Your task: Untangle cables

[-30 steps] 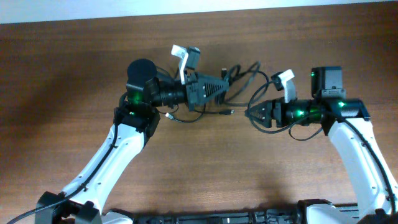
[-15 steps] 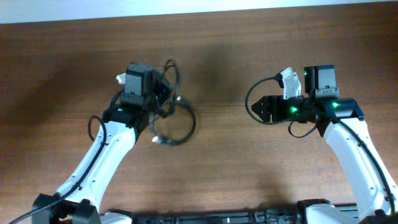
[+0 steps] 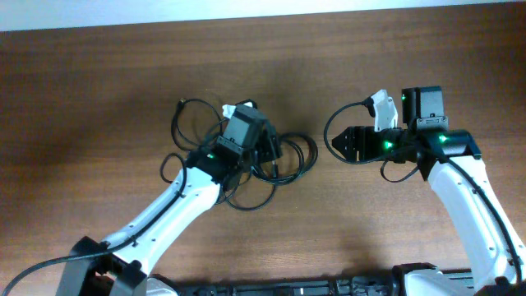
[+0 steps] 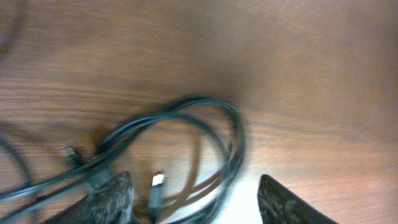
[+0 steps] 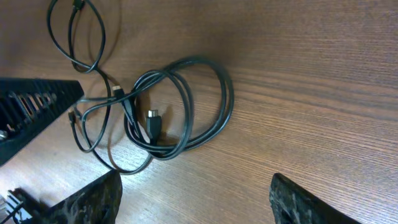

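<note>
The left gripper has swung right and hangs wide open over the cables, now dropped in loose loops. The right gripper has stayed put, wide and empty, so a fresh grab probably comes next.

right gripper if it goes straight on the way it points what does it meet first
Probably the coiled cables on the table, straight ahead of the right gripper, whose jaws are open; nothing shows between them, though height is unclear.

Thin black cables lie flat in a loose tangle, several loops crossing over one another. A bigger doubled coil bulges out of the heap with a small plug resting inside it. A thinner loop strays off the opposite side.
</note>
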### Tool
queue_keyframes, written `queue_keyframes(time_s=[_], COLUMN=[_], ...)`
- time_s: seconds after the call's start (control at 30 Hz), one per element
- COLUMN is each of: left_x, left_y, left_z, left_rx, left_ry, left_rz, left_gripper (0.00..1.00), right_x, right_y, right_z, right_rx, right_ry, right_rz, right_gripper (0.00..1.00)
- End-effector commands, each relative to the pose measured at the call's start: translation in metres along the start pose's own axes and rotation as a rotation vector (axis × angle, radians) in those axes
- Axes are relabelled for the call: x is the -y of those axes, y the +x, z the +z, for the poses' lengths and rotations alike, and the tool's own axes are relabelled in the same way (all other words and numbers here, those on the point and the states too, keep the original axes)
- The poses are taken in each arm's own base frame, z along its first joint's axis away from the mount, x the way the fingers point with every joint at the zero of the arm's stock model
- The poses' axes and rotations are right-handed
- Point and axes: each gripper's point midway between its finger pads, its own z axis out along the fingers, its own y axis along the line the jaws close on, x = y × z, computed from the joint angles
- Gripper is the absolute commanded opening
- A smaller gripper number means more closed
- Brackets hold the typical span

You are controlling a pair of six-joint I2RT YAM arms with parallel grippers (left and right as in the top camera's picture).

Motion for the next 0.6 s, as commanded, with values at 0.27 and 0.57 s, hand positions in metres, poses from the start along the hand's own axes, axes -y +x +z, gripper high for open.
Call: queue_keyframes(time_s=[0.27, 0.57], left_x=[-0.095, -0.11], left_y=[-0.011, 0.044], left_z=[0.011, 0.059], left_rx=[-0.131, -0.363], left_ry=[-0.19, -0.1], left_rz=[0.447, 0.485], left_gripper=[0.82, 0.48], right_x=[-0.033, -0.028], right_y=[0.005, 0.009], right_z=[0.052, 0.06], right_rx=[-0.072, -0.1], right_ry=[0.003, 0.009], right_rz=[-0.156, -0.144], right_gripper=[0.73, 0.73])
